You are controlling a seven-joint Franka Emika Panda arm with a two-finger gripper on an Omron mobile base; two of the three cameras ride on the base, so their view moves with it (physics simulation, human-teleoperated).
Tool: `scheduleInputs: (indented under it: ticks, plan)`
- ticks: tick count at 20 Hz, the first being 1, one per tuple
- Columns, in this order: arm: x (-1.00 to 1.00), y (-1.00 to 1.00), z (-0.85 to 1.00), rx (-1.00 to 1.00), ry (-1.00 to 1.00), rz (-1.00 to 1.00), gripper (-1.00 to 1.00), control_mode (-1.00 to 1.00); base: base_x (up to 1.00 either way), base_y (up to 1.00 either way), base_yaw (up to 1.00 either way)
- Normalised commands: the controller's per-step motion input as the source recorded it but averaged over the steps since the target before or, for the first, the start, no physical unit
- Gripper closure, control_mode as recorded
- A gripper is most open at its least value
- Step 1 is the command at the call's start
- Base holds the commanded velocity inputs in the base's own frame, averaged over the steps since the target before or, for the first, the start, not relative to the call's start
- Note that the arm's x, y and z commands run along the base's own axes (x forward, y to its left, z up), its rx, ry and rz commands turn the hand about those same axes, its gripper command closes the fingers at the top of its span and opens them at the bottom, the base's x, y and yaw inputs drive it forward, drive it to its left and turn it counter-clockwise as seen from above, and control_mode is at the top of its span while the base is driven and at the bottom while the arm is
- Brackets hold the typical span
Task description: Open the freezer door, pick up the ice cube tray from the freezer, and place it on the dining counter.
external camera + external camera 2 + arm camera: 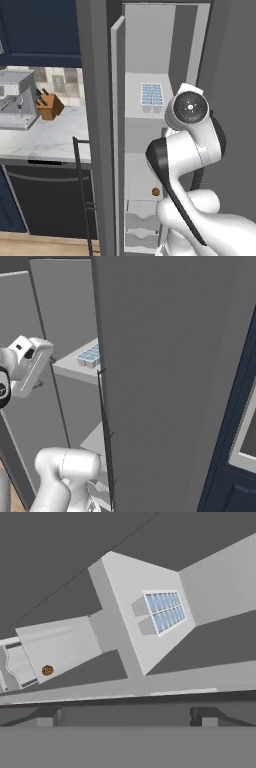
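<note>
Jaws spread wide and gripping nothing, the gripper (126, 716) faces the opened freezer (150, 165), where the ice cube tray (165, 611) rests on a shelf at one o'clock.

- Glossy white rounded arm (200, 145) of fat cylindrical links, smooth shells throughout.
- Round dark cap (190, 106) with tiny pale screw dots on the joint end.
- Black curved band (167, 182) sweeping along the elbow seam.
- White boxy hand housing (31, 365) carrying a small black dot and dark slot.
- Two small dark square finger tips (44, 717), flat-topped, set wide apart.
</note>
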Motion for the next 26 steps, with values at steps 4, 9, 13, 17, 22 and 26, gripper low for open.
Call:
scheduleInputs:
  ticks: [4,9,13,17,22,26]
  plan:
    - [0.5,-0.14,0.01,0.0,0.03,0.0,-1.0,-1.0,0.0,0.0,0.0]
    - [0.47,-0.03,0.0,0.0,0.02,0.0,-1.0,-1.0,0.0,0.0,0.0]
    - [0.43,0.0,0.0,0.0,0.0,0.0,-1.0,-1.0,0.0,0.0,0.0]
    - [0.42,0.0,0.0,0.0,0.0,0.0,-1.0,-1.0,0.0,0.0,0.0]
    - [0.39,0.0,0.0,0.0,0.01,0.0,-1.0,-1.0,0.0,0.0,0.0]
    - [0.36,-0.01,0.0,0.0,0.01,0.0,-1.0,-1.0,0.0,0.0,0.0]
